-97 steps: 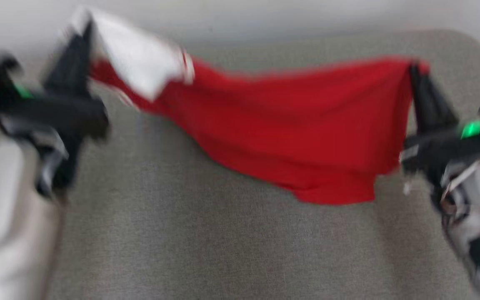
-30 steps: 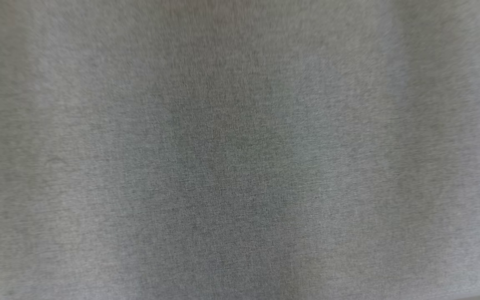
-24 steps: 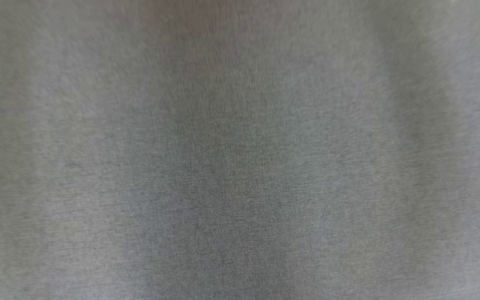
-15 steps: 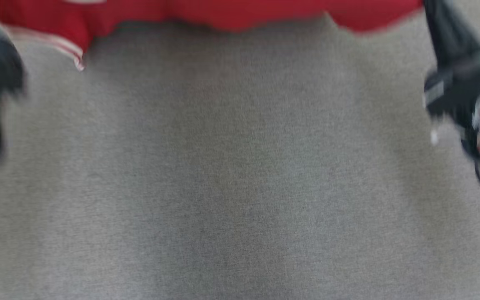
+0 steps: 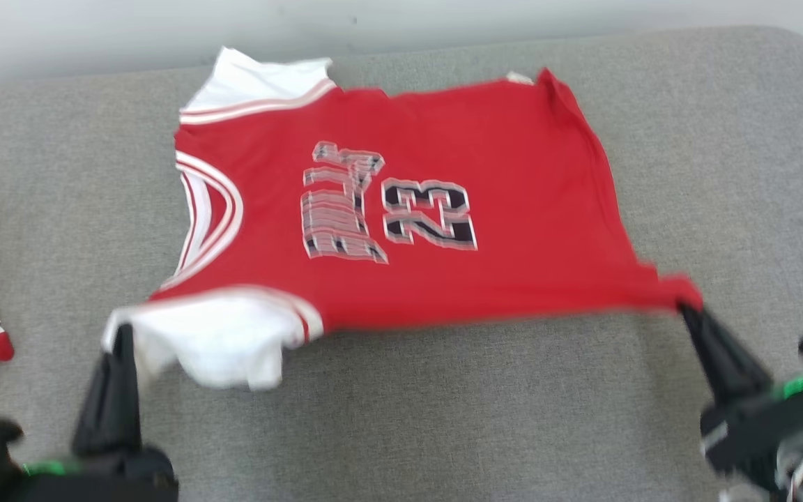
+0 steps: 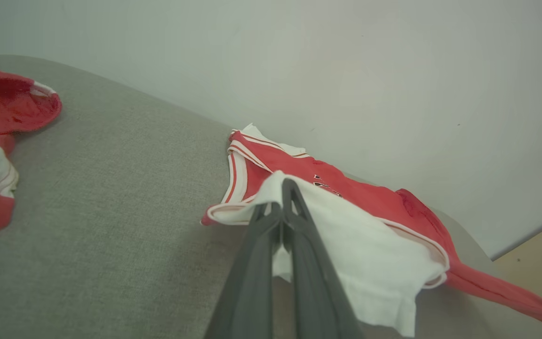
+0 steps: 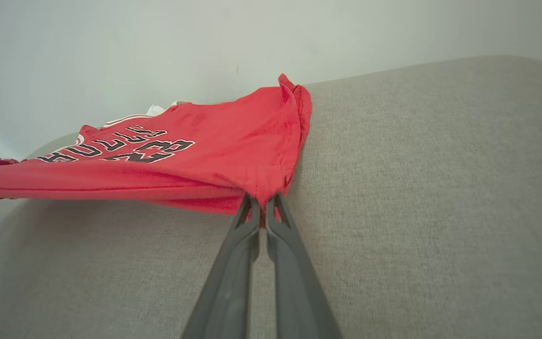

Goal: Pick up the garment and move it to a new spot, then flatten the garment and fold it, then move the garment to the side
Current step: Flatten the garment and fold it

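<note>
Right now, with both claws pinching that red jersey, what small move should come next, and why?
Probably lower both grippers to lay the near edge on the grey cushion. The jersey already lies spread at the far side, number up, while the left gripper, shut on the white sleeve, and the right gripper, shut on the hem corner, hold the near edge slightly raised.

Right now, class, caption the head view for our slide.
The left end effector and right end effector grip the near corners of the red 23 jersey, spread over the grey cushion.
</note>
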